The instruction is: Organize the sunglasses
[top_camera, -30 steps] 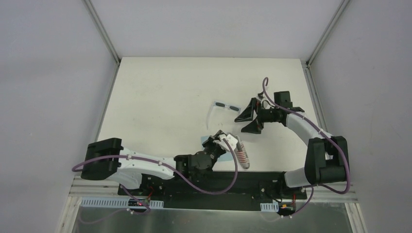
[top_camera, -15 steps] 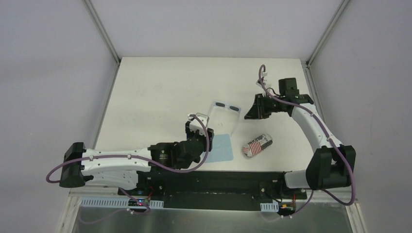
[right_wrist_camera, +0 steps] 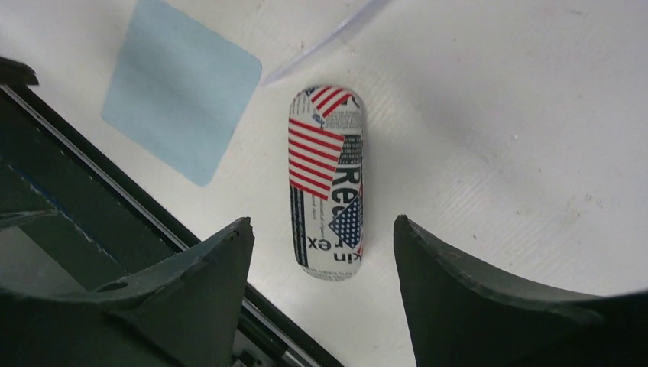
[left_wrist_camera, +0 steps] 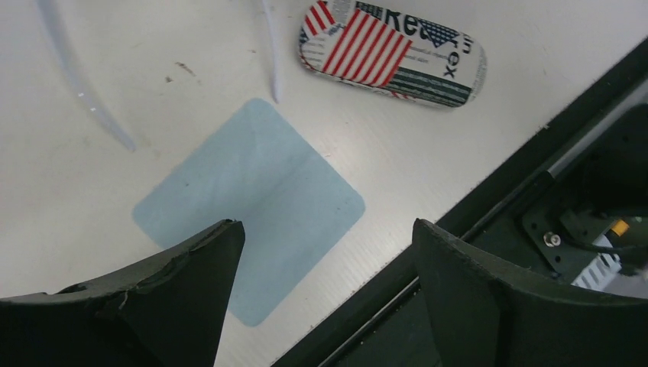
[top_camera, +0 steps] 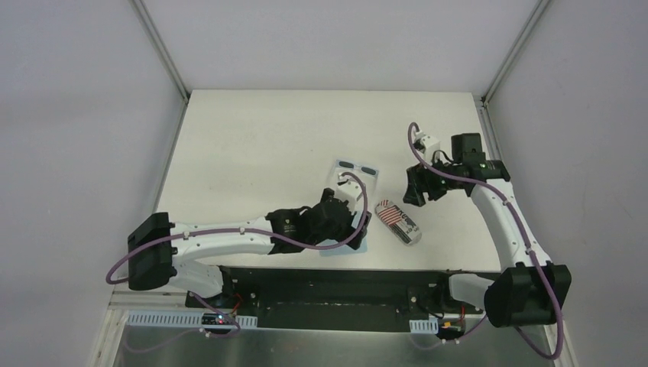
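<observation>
We've got the sunglasses (top_camera: 357, 167) lying unfolded on the desk (top_camera: 252, 145), lenses at the far side. The slim white arms run back toward the near edge, one tip just beside the light blue cloth (left_wrist_camera: 252, 206). Our left hand (left_wrist_camera: 325, 229) hovers over that cloth, jaws wide, nothing between them. The right hand (right_wrist_camera: 322, 223) hangs above the flag-printed case (right_wrist_camera: 327, 176), wide too, gripping nothing. The case sits just right of the sunglasses.
</observation>
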Motion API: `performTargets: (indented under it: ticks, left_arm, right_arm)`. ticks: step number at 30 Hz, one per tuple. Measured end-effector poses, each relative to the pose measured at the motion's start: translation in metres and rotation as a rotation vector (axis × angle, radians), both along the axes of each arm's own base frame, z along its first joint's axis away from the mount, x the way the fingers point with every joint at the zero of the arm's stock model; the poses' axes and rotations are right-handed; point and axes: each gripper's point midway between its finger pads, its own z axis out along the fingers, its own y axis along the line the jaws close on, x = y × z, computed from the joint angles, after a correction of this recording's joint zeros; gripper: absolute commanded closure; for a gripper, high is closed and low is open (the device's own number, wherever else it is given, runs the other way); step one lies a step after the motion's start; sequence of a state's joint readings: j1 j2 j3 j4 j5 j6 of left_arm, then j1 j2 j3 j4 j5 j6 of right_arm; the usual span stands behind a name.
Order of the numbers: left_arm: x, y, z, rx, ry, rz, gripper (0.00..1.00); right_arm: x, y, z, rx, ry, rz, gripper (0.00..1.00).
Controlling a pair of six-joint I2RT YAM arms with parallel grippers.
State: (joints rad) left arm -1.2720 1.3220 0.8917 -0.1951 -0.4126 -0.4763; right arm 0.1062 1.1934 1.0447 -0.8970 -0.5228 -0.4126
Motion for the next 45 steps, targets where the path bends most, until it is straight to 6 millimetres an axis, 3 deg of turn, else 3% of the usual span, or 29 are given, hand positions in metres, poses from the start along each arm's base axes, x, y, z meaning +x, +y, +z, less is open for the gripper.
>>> performTargets:
  ticks: [5, 12, 20, 27, 34, 37, 41, 45]
  left_arm:
    - [0.015, -0.016, 0.01, -0.028, 0.062, -0.085, 0.13]
    - [0.045, 0.005, 0.015, -0.142, 0.145, -0.003, 0.13]
    - [0.044, 0.045, -0.021, -0.199, 0.291, 0.143, 0.13]
    - [0.056, 0.056, -0.015, -0.238, 0.298, 0.208, 0.13]
    - [0.055, 0.058, -0.014, -0.248, 0.303, 0.222, 0.14]
    - [0.056, 0.058, -0.014, -0.249, 0.303, 0.224, 0.14]
    - [0.056, 0.058, -0.016, -0.246, 0.305, 0.226, 0.15]
    - [0.056, 0.058, -0.016, -0.246, 0.307, 0.23, 0.15]
  right_arm:
    - [-0.016, -0.023, -0.017, -0.083, 0.056, 0.057, 0.26]
    - [-0.035, -0.037, -0.052, -0.193, 0.084, 0.113, 0.19]
    - [-0.039, -0.014, -0.075, -0.298, 0.004, 0.233, 0.13]
    - [-0.03, 0.008, -0.095, -0.358, -0.003, 0.261, 0.1]
    - [-0.026, 0.009, -0.113, -0.423, 0.005, 0.232, 0.1]
    - [-0.029, 0.006, -0.122, -0.443, 0.017, 0.222, 0.16]
    - [-0.034, 0.003, -0.133, -0.455, 0.056, 0.217, 0.45]
    - [-0.033, 0.005, -0.126, -0.445, 0.06, 0.208, 0.54]
